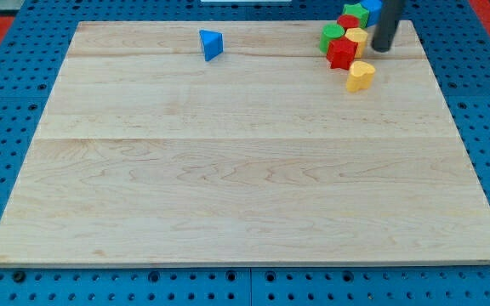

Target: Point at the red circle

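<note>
My tip (382,48), a bare dark rod holding nothing, rests on the pale wooden board (245,170) just right of the small red circle block (348,21), among clustered green, yellow and red blocks.

Red circle (348,20): small red round block, mostly hidden, only its upper face and a sliver of side showing. Sits flat near the view's top right corner of the wooden board, wedged inside a tight cluster of blocks. Lies just to the view's left of my tip (382,49) and a little toward the view's top from it, close but apart. Whether it touches its neighbours cannot be judged for certain.
</note>
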Motion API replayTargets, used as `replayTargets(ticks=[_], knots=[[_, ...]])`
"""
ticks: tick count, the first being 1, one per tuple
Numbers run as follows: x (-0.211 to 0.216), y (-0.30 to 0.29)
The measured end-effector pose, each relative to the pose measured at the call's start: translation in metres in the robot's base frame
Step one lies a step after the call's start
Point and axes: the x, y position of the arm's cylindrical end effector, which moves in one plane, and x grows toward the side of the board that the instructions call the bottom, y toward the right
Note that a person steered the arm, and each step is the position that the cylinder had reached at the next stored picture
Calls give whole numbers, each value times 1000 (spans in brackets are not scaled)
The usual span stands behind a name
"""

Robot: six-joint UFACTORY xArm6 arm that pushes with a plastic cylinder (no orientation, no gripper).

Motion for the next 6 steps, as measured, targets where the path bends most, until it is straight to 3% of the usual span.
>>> replayTargets(ticks=[1, 3, 6], knots=[[-5, 48], [-63, 79], [-61, 31]])
